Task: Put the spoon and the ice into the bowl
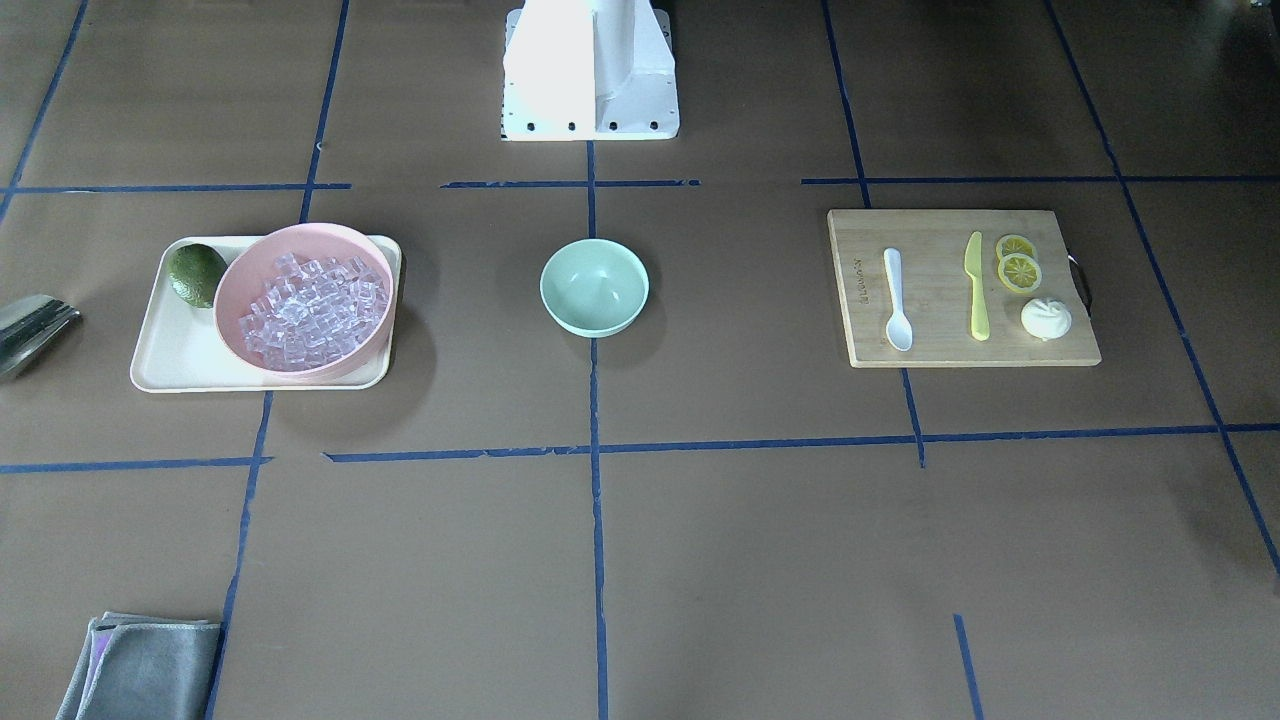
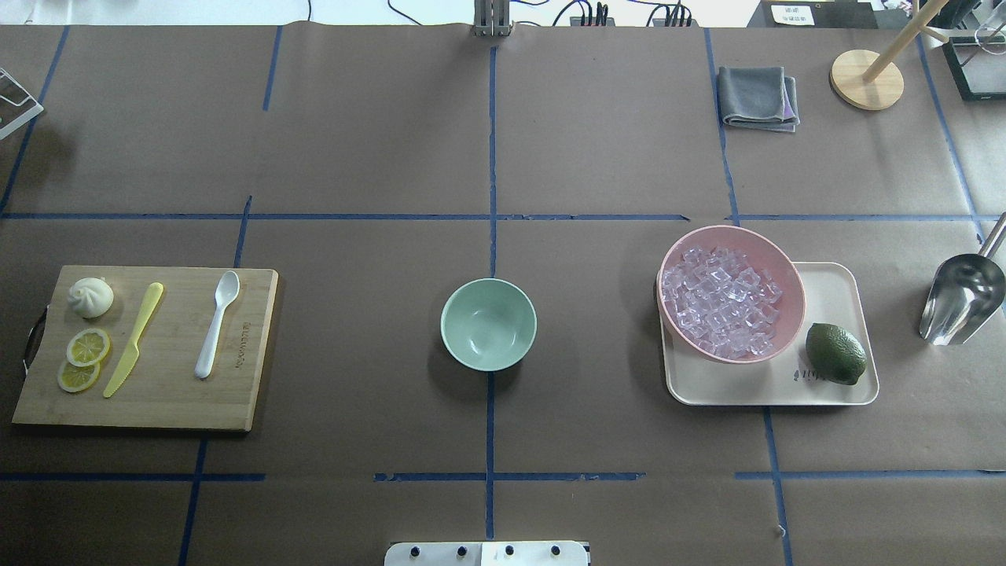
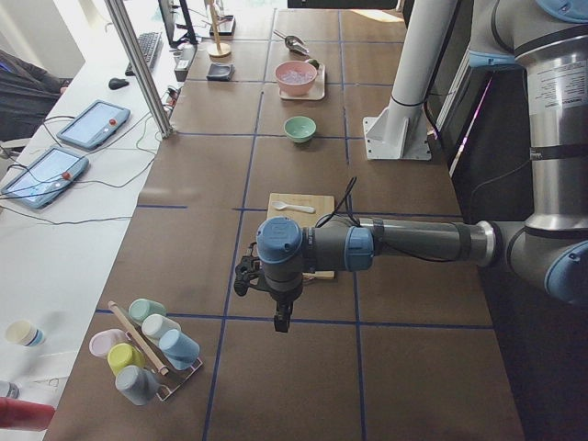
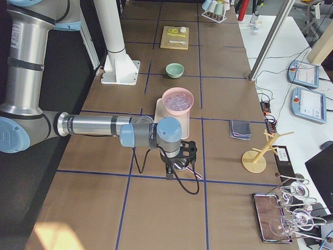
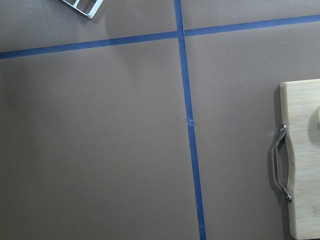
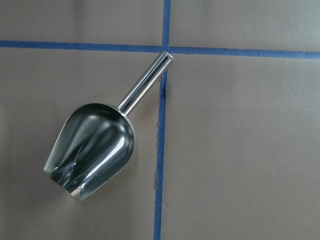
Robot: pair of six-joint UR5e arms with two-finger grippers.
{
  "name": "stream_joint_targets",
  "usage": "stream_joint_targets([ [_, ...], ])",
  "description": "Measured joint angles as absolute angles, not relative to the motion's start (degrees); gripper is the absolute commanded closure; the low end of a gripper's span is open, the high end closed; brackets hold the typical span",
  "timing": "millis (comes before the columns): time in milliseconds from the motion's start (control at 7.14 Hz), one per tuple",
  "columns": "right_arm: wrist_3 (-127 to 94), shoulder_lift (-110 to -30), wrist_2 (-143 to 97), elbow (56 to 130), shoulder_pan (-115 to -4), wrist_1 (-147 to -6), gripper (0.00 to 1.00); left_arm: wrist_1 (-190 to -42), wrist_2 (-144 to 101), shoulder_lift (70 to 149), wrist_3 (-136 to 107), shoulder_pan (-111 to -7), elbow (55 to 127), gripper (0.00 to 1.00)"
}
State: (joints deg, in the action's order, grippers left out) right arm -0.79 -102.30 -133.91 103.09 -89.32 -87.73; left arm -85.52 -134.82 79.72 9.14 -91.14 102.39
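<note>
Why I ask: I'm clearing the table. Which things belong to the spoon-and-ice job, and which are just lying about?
Job: small white plastic spoon; clear glassy ice cubes in the wide pink bowl; small round mint-green bowl; probably the shiny steel scoop, for the ice.
Lying about: yellow-green plastic knife; lemon slices; white bun-shaped lump; dark green avocado; folded grey cloth.

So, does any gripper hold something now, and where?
Apparently nothing: spoon lies on the cutting board, ice fills the pink bowl, scoop rests on the table.
</note>
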Motion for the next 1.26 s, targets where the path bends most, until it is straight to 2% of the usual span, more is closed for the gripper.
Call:
stream_joint_targets([
  [701, -0.7, -102.3, -134.0, 103.2, -89.2, -87.7, 0.0, -86.4, -135.0, 79.9, 9.0, -91.1, 102.8, 0.0],
  [1261, -0.7, -102.3, -134.0, 103.3, -89.2, -87.6, 0.0, -98.1, -136.3, 86.1, 7.6, -88.7, 101.5, 0.0],
])
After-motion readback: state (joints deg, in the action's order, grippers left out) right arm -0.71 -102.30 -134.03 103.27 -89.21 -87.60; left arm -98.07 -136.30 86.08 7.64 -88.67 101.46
